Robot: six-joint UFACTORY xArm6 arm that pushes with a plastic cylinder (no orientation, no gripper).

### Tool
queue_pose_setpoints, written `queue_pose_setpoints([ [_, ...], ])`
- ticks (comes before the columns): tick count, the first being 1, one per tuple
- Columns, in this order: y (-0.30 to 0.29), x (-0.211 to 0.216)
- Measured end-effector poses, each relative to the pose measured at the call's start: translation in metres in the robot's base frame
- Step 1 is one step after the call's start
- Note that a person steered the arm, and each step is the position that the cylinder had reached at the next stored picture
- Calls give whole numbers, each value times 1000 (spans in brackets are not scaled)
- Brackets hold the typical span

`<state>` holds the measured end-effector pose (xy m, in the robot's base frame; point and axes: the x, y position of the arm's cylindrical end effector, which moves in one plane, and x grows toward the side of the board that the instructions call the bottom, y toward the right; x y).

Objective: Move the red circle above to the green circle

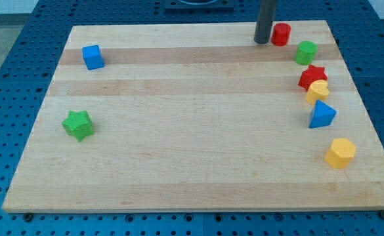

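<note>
Red round plastic cylinder [281, 33] sits at the view's top edge of the pale wooden worktop [192, 151], just up-left of the green round cylinder [305, 52]. My tip [262, 41] is right beside the red one on its left, maybe touching, hard to tell. My end effector here is just a rod. Risk: push too hard rightward and red slides off the edge or clips green
</note>
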<state>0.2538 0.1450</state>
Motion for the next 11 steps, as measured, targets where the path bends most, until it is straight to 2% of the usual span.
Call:
queue_pose_setpoints([
  [1, 1, 0],
  [3, -32, -2],
  [11, 32, -14],
])
